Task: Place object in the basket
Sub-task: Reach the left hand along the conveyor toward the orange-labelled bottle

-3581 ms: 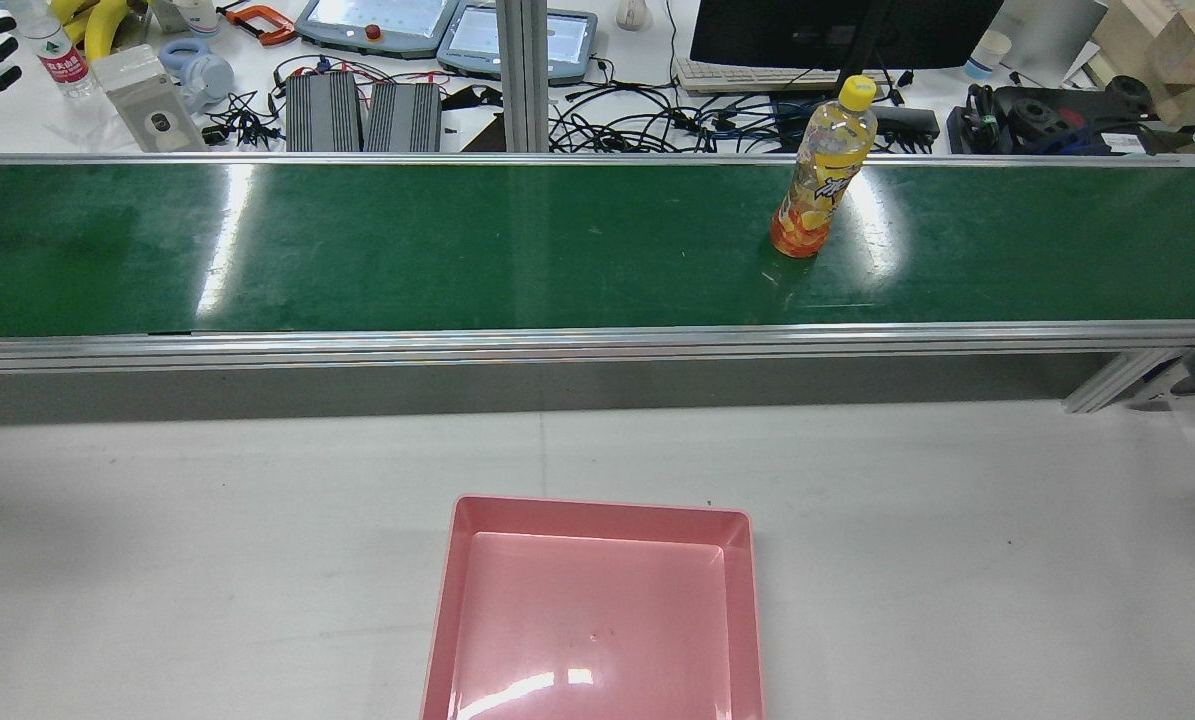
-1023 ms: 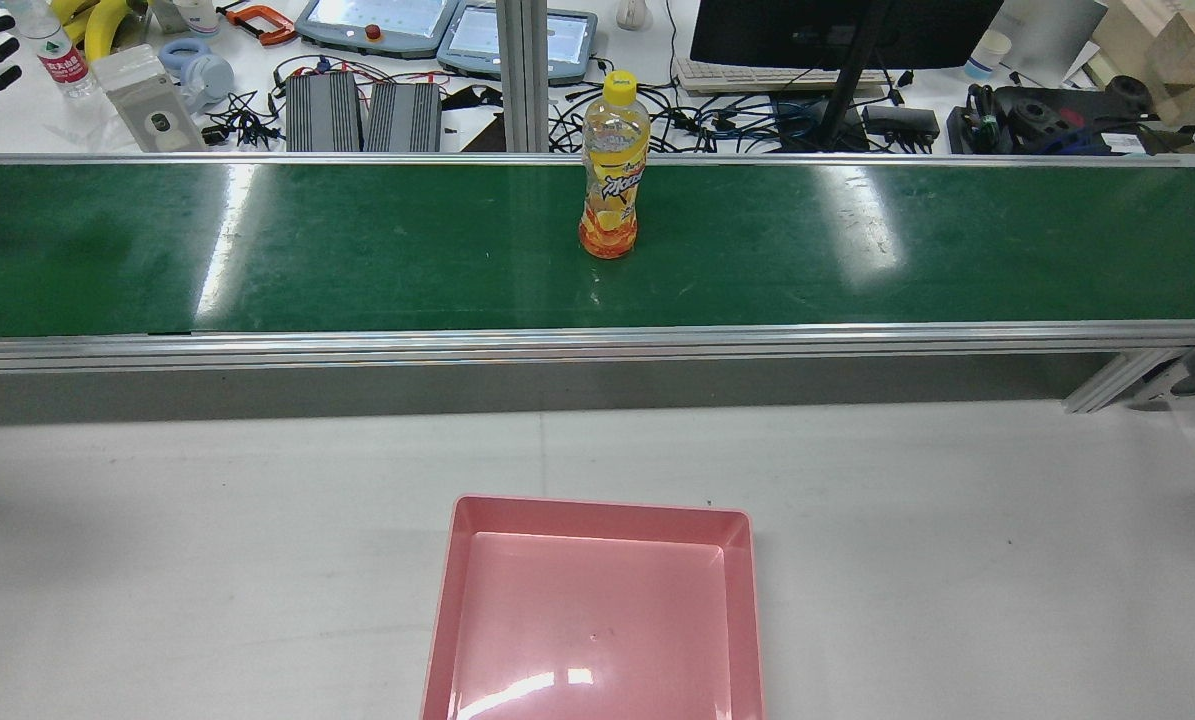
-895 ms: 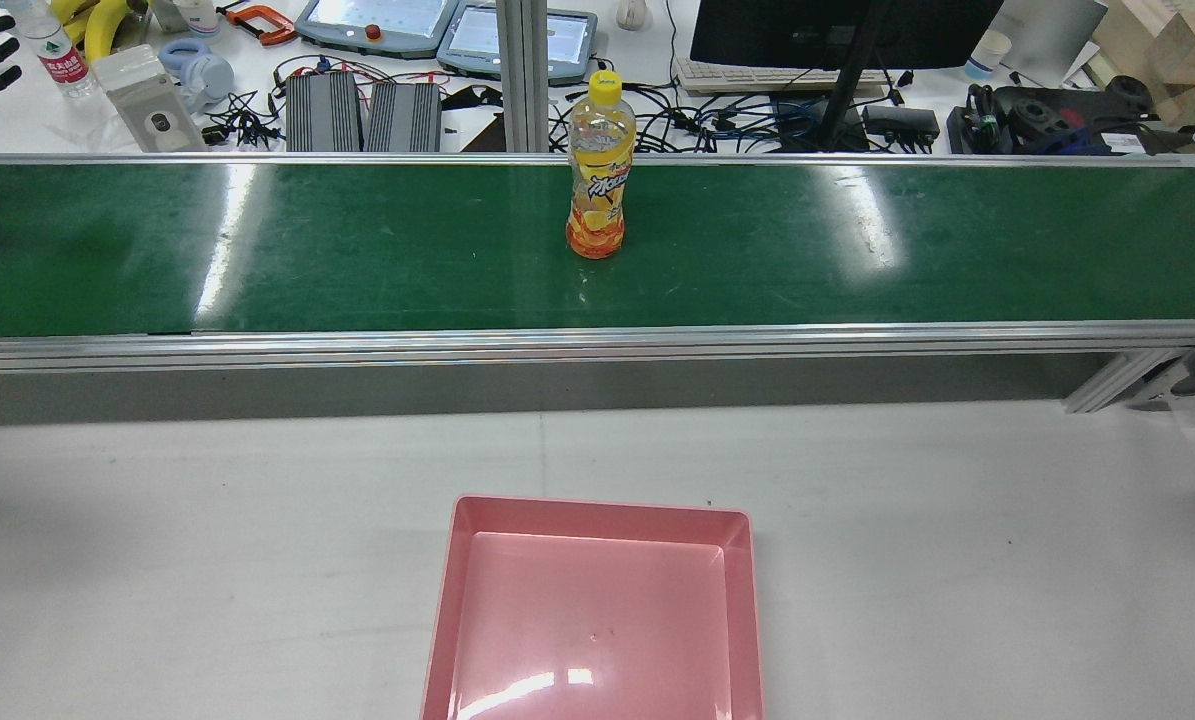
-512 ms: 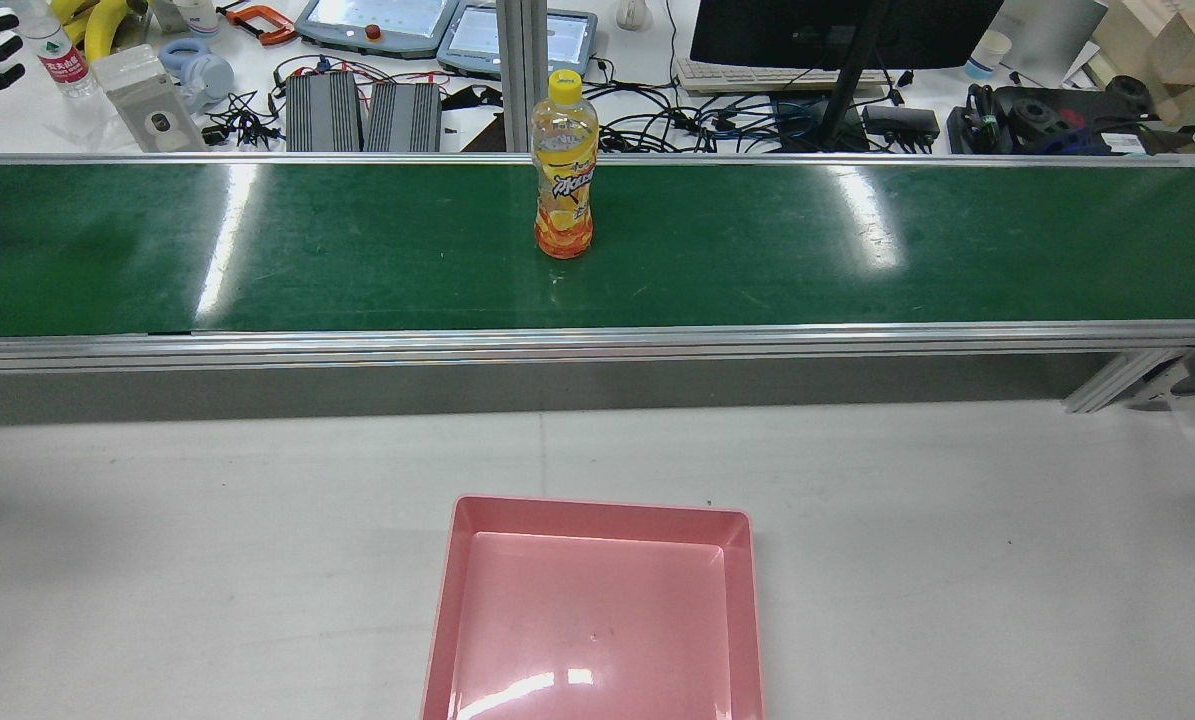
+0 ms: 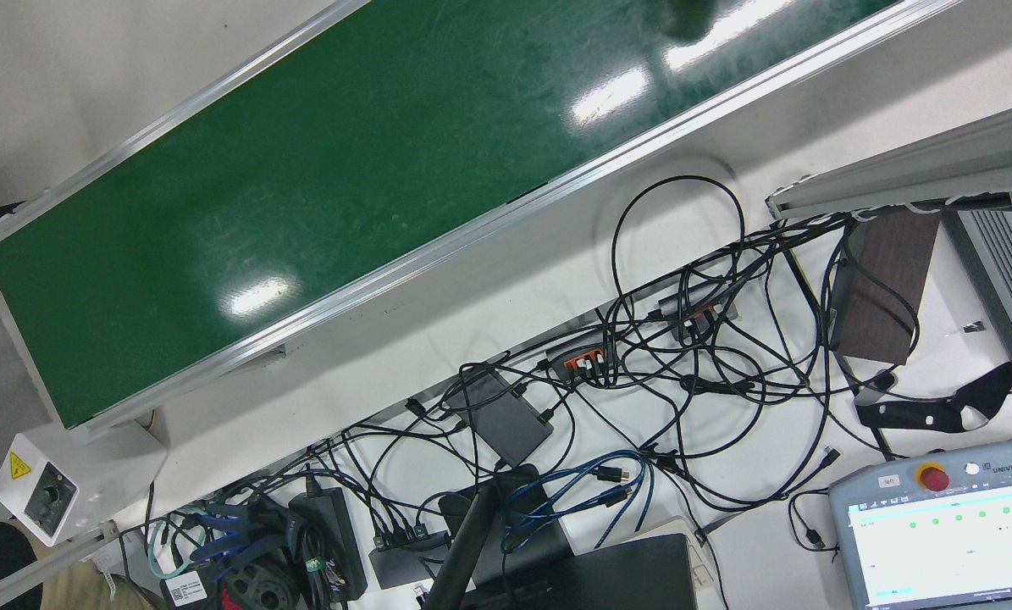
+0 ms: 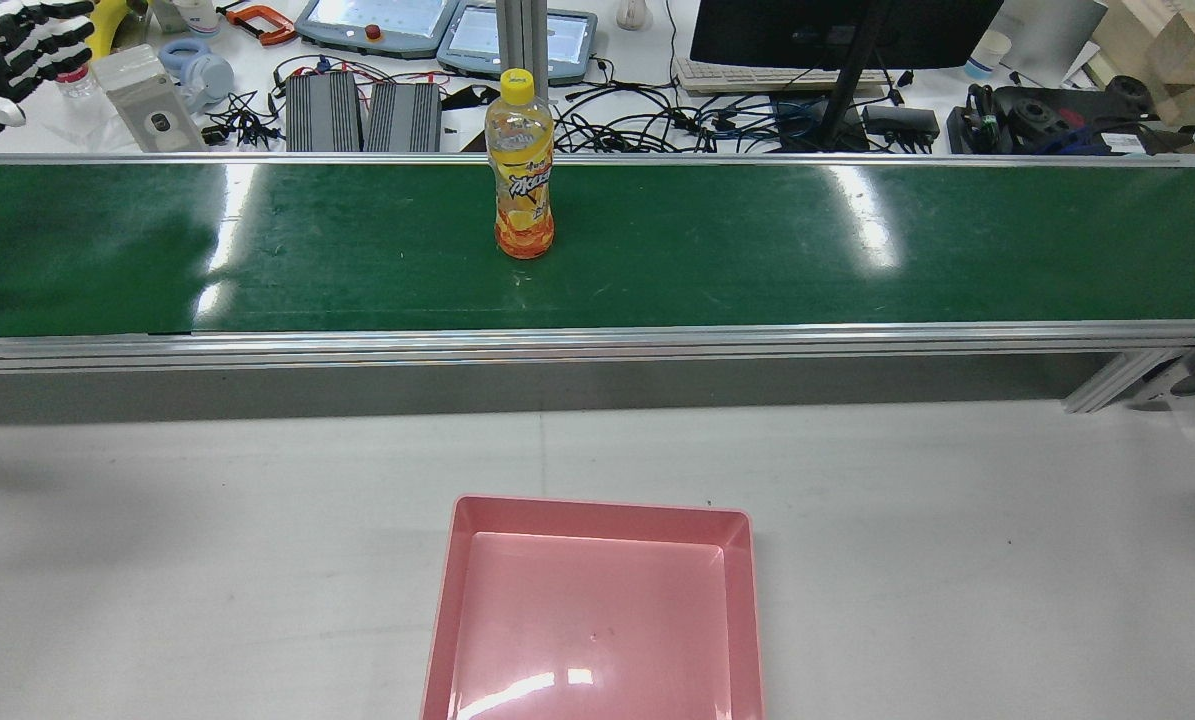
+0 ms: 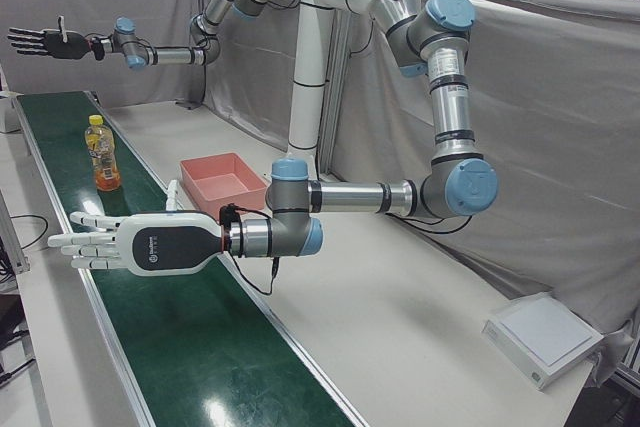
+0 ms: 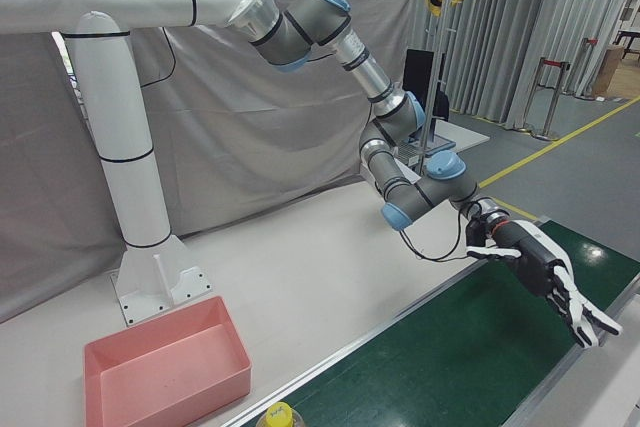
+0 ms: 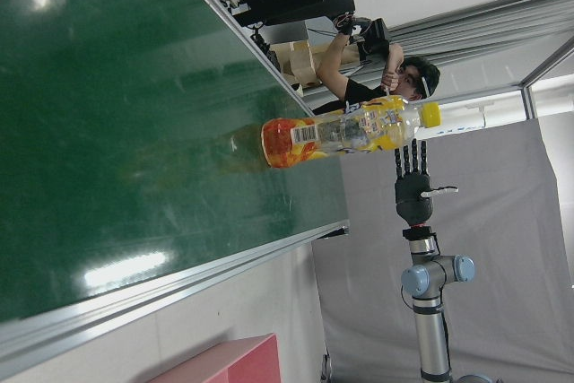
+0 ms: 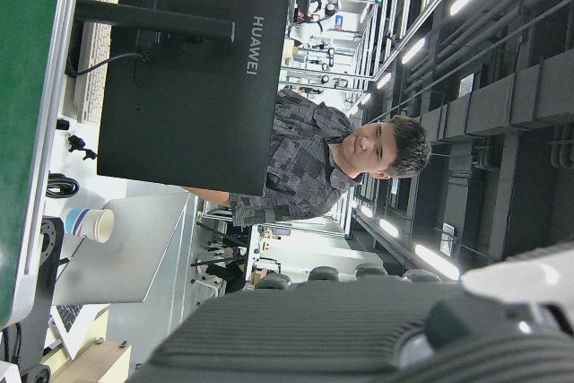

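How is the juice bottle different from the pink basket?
The juice bottle is tall and narrow; the pink basket is low and wide. The bottle stands on the green conveyor belt; the basket sits on the white table. The bottle has a yellow cap; the basket is open on top and empty. Both sit level, not tipped.

The pink basket point(image 6: 597, 610) is being cut off by the rear view's lower edge; only the bottle point(image 8: 279, 415)'s cap is being shown in the right-front view.
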You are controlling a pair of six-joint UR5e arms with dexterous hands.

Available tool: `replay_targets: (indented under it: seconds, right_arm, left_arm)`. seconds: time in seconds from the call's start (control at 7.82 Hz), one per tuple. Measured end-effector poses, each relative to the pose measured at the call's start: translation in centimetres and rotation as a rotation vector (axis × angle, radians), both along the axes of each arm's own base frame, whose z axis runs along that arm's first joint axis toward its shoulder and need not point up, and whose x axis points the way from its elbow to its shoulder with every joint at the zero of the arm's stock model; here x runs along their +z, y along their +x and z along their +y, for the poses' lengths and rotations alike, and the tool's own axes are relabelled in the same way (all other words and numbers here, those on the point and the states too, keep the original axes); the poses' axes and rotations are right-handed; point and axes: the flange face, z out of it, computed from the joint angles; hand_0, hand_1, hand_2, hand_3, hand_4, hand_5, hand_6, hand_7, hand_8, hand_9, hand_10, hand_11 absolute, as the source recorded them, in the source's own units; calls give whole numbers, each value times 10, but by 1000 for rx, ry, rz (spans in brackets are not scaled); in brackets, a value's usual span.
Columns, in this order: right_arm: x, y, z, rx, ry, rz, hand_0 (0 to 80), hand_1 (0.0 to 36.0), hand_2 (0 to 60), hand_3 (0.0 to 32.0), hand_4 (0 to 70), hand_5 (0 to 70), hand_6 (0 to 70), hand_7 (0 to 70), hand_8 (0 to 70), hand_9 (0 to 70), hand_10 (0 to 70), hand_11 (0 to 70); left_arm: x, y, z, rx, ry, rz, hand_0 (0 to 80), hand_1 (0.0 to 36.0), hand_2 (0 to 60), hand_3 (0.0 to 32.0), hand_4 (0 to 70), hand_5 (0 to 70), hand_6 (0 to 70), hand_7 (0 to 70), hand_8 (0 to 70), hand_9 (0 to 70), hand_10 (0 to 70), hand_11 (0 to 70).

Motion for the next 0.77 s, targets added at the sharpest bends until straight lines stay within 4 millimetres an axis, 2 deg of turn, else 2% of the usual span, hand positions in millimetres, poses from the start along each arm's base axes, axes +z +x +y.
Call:
replay_targets:
  seconds: [0.26, 0.38, 0.51, 0.77]
  right_arm:
    - [0, 0, 0, 0, 0, 0, 0, 0, 0, 0, 0, 0, 0, 0, 0, 0, 0, 0]
    - [0, 0, 0, 1, 0, 0, 0, 0, 0, 0, 0, 0, 0, 0, 0, 0, 0, 0]
    - [0, 0, 0, 1, 0, 0, 0, 0, 0, 0, 0, 0, 0, 0, 0, 0, 0, 0]
    - [0, 0, 0, 0, 0, 1, 0, 0, 0, 0, 0, 0, 0, 0, 0, 0, 0, 0]
  left_arm:
    - [-43, 62, -7, 69, 18, -29, 462, 41, 0, 0, 164, 144, 0, 0, 68, 110, 79, 121]
    - [-63, 83, -10, 87, 31, -46, 463, 40, 0, 0, 164, 146, 0, 0, 66, 108, 82, 125]
    - [-74, 95, -11, 98, 37, -56, 463, 41, 0, 0, 165, 146, 0, 0, 63, 106, 82, 125]
    - [-80, 113, -9, 116, 41, -61, 460, 37, 0, 0, 165, 145, 0, 0, 66, 109, 82, 124]
